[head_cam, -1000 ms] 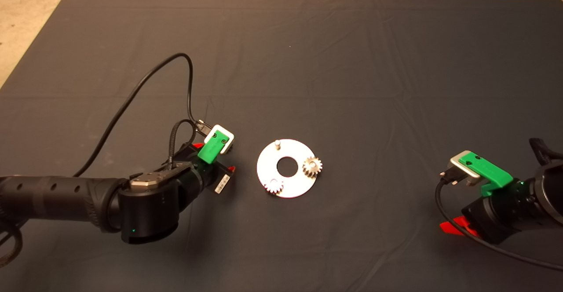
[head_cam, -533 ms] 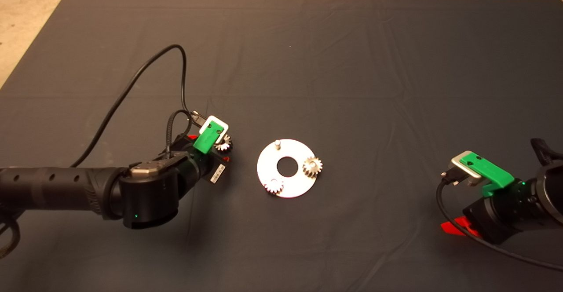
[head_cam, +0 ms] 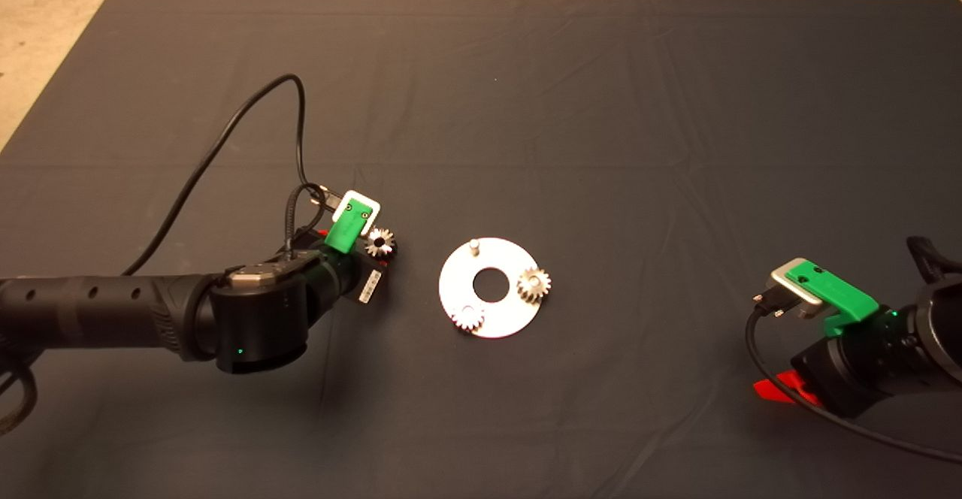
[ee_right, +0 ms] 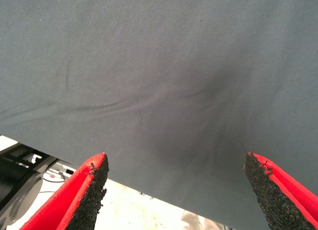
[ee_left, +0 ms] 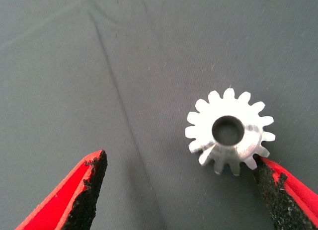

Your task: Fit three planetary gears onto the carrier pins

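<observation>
We are centring the wide-apart left gripper on the loose gear before closing; right gripper idling apart, near right.

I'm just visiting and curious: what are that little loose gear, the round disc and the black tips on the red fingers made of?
The loose gear looks like bright machined steel: shiny, with crisp teeth. The disc seems polished metal too, flat and reflective. The left end effector's fingertips carry a black, crumbly-looking pad, probably foam or rubber, on red, likely plastic, fingers.

A shiny silver gear lies on the dark grey mat between red, black-padded fingers.
</observation>
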Motion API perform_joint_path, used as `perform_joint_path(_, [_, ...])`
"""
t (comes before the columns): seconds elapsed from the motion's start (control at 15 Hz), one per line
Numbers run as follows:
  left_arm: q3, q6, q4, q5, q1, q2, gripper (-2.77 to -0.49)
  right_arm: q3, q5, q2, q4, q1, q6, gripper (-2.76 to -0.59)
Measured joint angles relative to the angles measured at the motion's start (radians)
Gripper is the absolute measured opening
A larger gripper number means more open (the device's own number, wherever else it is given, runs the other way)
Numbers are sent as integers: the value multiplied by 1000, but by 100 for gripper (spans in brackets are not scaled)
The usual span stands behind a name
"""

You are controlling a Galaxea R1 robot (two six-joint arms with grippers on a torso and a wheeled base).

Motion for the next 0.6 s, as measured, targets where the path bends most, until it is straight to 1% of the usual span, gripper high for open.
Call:
perform_joint_path(0.07, [0, -8, 0, -3, -3, 4, -119, 0, 0, 0, 0, 0, 0, -133])
perform_joint_path(0.13, [-1, -27, 0, -8, -6, 13, -119, 0, -1, 0, 0, 0, 0, -133])
perform_joint_path(0.27, [-2, -35, 1, -22, -14, 39, -119, 0, 1, 1, 0, 0, 0, -133])
perform_joint_path(0.33, [-2, -40, 0, -27, -14, 43, -119, 0, -1, 0, 0, 0, 0, -133])
perform_joint_path(0.47, [-2, -59, 1, -27, -14, 42, -119, 0, -1, 0, 0, 0, 0, -133])
perform_joint_path(0.53, [-2, -68, 1, -35, -13, 42, -119, 0, -1, 0, 0, 0, 0, -133])
perform_joint_path(0.6, [-2, -70, 1, -47, -13, 38, -119, 0, 0, 0, 0, 0, 0, -133])
